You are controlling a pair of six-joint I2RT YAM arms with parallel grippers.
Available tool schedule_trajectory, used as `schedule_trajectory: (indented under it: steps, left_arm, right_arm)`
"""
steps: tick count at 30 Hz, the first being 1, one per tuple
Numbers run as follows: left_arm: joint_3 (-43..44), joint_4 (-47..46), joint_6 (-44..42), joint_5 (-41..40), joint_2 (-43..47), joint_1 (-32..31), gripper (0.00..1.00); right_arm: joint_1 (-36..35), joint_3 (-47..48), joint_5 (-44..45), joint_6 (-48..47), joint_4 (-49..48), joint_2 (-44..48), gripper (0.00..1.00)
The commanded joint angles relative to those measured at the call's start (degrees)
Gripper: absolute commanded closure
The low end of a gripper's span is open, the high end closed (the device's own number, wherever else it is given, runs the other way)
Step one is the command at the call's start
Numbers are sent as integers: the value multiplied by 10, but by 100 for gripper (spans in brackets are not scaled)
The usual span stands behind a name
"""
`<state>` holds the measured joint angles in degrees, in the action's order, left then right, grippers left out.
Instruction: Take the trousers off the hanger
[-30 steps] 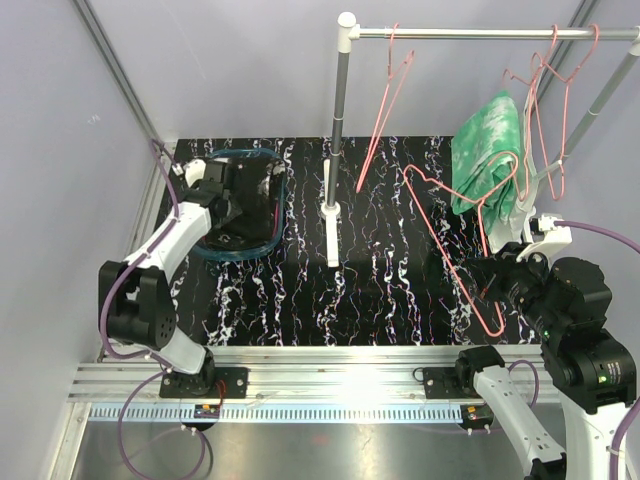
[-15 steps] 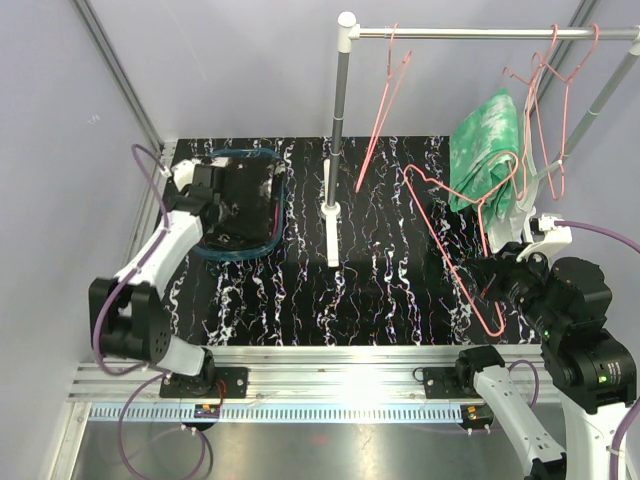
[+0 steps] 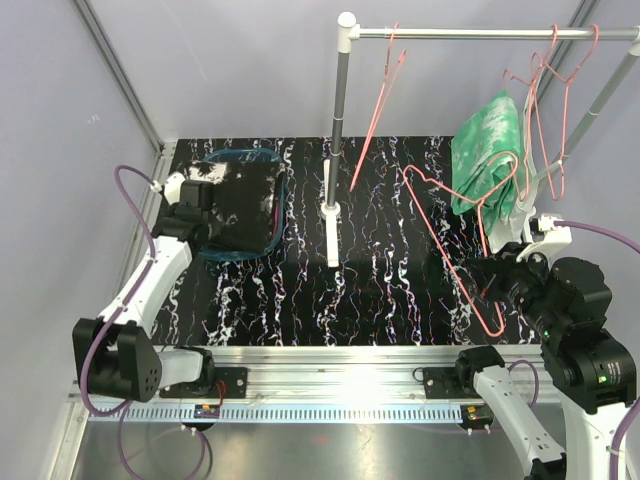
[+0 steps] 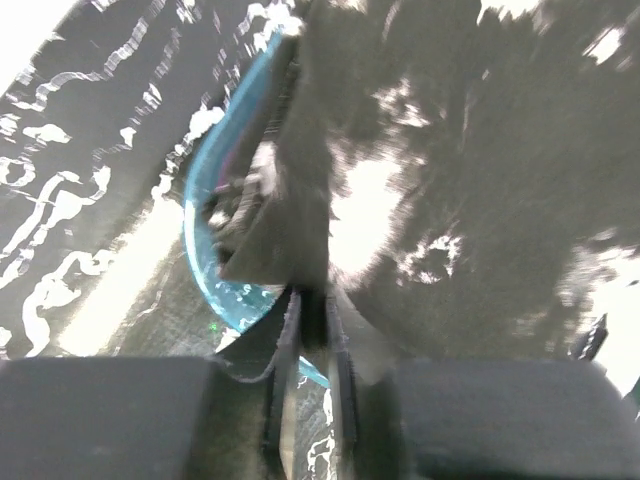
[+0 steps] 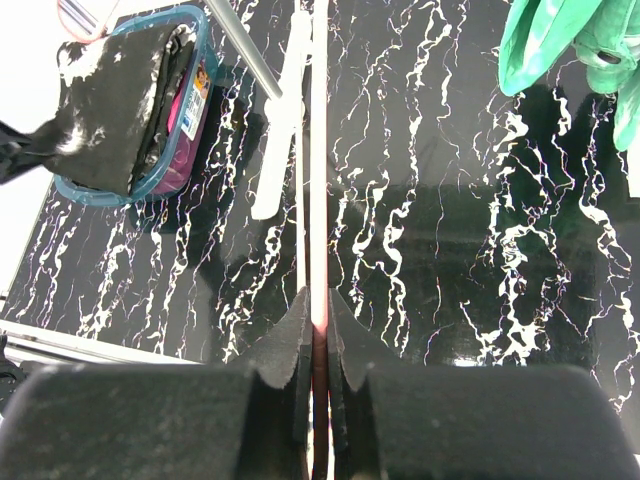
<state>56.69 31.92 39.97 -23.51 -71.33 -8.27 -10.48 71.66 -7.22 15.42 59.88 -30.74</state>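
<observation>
The black white-speckled trousers [image 3: 248, 205] lie spread over a teal bin [image 3: 230, 254] at the back left. My left gripper [image 3: 200, 197] is shut on their left edge; in the left wrist view the fingers [image 4: 285, 330] pinch the cloth [image 4: 470, 200] above the bin rim [image 4: 200, 225]. The magenta-pink trousers [image 5: 180, 160] lie in the bin [image 5: 95, 192] under the black ones [image 5: 110, 100]. The green-and-white trousers [image 3: 487, 150] hang on a pink hanger at the right of the rail. My right gripper [image 3: 487, 275] is shut on an empty pink wire hanger [image 3: 440, 230], tilted above the table; the wire [image 5: 320, 200] runs between its fingers.
A clothes rail [image 3: 480, 33] stands on a grey post [image 3: 340, 110] with a white foot [image 3: 330, 235] at mid table. Empty pink hangers [image 3: 385, 90] hang on it, more at the right end [image 3: 560, 80]. The table top is black with white veins [image 3: 380, 290].
My left gripper has drawn back to the left and nearer, pulling the black trousers with it across the bin. The right arm and its hanger have not moved.
</observation>
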Motion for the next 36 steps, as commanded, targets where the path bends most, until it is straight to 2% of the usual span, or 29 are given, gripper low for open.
schedule_trajectory:
  steps: [1, 3, 5, 8, 11, 13, 14, 15, 18, 20, 22, 23, 26, 28, 30, 33, 36]
  left_arm:
    - [-3, -36, -7, 63, -15, 1, 75]
    - [3, -20, -2, 59, -7, 0, 54]
    - [12, 4, -2, 29, 11, -2, 46]
    - [41, 28, -16, -9, 53, -7, 39]
    - [77, 10, -46, 20, 68, -8, 30]
    - [95, -6, -65, 41, 48, -9, 21]
    - [111, -32, -72, 71, 35, -8, 5]
    - [118, -48, -90, 90, 22, -8, 2]
    - [148, -111, -129, 133, -57, -6, 1]
    - [159, -148, -130, 131, -127, -3, 1]
    - [139, -187, -131, 130, -169, -1, 1]
    - [120, -243, -125, 141, -199, 3, 1]
    - [34, -373, -84, 178, -224, 27, 1]
    - [-10, -424, -55, 182, -246, 39, 1]
    - [-29, -443, -32, 188, -267, 39, 1]
    - [-82, -520, 9, 215, -275, 41, 1]
    - [-93, -507, -2, 214, -256, 41, 1]
  right_arm:
    - [-1, 2, -14, -2, -14, 1, 100]
    - [-1, 5, -8, -4, -11, 2, 100]
    - [-1, 6, -8, -4, -10, 1, 100]
    - [-1, 7, -6, -5, -12, -3, 100]
    - [-1, 8, -2, -7, -15, -9, 100]
    - [-1, 9, 4, -7, -19, -14, 100]
    - [-2, 13, 6, -7, -24, -15, 100]
    - [-1, 16, 10, -7, -27, -19, 100]
    - [-2, 30, 9, -4, -38, -31, 100]
    - [-1, 45, 7, -7, -45, -38, 100]
    - [-1, 56, 12, -11, -50, -47, 100]
    - [-1, 66, 20, -15, -53, -49, 100]
    - [-1, 94, 30, -22, -59, -57, 100]
    - [-1, 111, 26, -25, -62, -70, 100]
    - [-1, 117, 11, -30, -66, -85, 100]
    - [-1, 124, 5, -30, -80, -111, 100]
    - [-2, 149, 21, -29, -73, -146, 100]
